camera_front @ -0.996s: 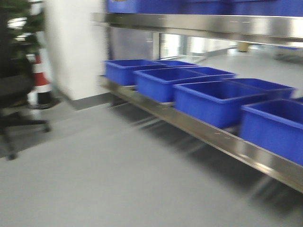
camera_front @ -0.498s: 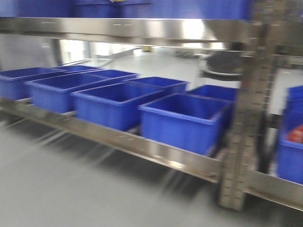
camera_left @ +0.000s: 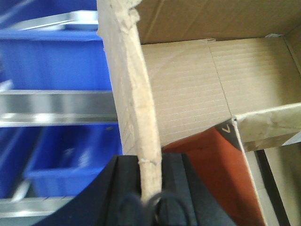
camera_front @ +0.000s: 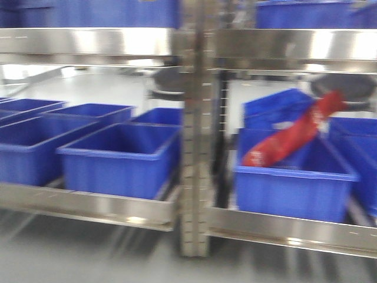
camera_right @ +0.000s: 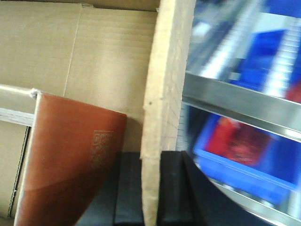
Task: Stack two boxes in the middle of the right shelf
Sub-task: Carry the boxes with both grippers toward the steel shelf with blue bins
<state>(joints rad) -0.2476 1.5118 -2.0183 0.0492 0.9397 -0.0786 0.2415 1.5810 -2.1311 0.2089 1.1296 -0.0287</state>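
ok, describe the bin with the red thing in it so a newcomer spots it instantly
Front view: find the steel rack and its perforated upright in the middle. Just right of that upright, on the lower level, sits the front blue bin. It alone has a red packet leaning diagonally out of it; the bins left of the upright look empty.

We see one brown corrugated carton (camera_left: 188, 89), open-topped, its frayed side walls upright, held off the shelf (camera_front: 88, 203) and in front of it. The shelf is shiny stainless steel, level, its front mirror-bright.
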